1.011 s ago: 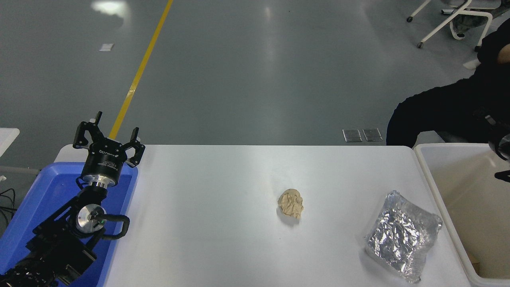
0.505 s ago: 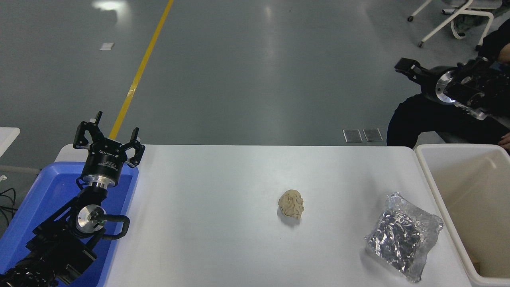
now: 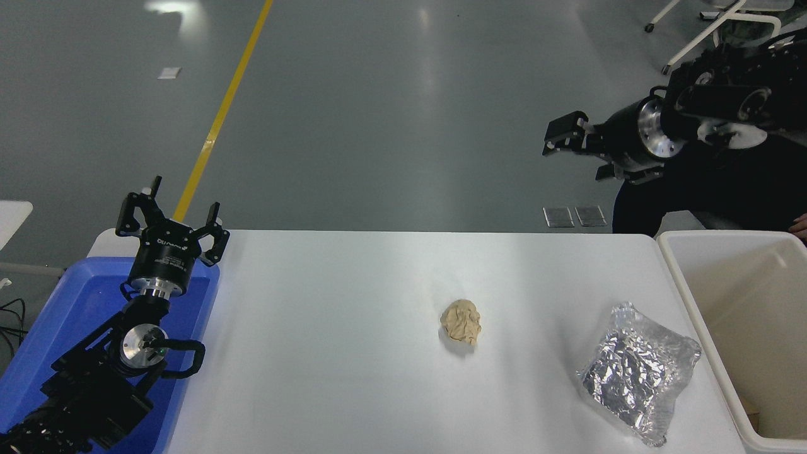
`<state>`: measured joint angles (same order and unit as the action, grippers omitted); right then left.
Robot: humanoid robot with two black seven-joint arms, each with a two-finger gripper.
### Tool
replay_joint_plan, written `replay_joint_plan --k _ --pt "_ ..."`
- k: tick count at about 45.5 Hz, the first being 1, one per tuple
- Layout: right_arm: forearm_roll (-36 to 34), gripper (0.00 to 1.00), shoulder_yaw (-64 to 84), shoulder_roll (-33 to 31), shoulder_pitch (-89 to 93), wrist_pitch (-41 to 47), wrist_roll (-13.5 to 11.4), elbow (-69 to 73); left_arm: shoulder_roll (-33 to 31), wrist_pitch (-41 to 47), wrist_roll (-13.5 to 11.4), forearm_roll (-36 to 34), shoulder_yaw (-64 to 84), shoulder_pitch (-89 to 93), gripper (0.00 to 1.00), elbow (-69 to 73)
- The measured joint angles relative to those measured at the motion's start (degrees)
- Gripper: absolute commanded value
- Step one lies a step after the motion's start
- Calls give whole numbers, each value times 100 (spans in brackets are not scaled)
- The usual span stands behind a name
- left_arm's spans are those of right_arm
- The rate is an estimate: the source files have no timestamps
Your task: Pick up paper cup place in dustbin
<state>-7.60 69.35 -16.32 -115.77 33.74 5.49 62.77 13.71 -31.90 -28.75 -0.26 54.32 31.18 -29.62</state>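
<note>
White table (image 3: pixel 353 378): tan paper ball (image 3: pixel 461 321) at centre, foil bag (image 3: pixel 637 372) near the cream dustbin (image 3: pixel 687 296) at right; paper cup not visible. Right gripper (image 3: pixel 567 144) raised beyond the far edge, fingers spread, empty. Left gripper (image 3: pixel 171 222) parked over the blue tray (image 3: pixel 57 315), fingers spread.

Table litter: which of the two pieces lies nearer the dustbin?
The crinkled silver foil bag, close beside the dustbin wall at the table's right. The crumpled tan paper ball sits mid-table, farther left.

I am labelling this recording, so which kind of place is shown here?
Probably a robot lab or workshop: grey floor with a yellow line, a white table, wheeled chair legs, and a dustbin.
</note>
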Motion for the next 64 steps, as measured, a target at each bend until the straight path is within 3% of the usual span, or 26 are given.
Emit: replay_joint_plan --k 16,54,64 --pt "54 100 153 -34 -1086 699 -3 1073 0 0 1 0 -2 -5 98 0" --pt "86 100 208 -11 -1560 897 -14 1643 0 9 2 3 0 -6 98 0" --pt "410 100 235 227 -1628 834 -23 1720 0 9 0 3 0 -6 98 0"
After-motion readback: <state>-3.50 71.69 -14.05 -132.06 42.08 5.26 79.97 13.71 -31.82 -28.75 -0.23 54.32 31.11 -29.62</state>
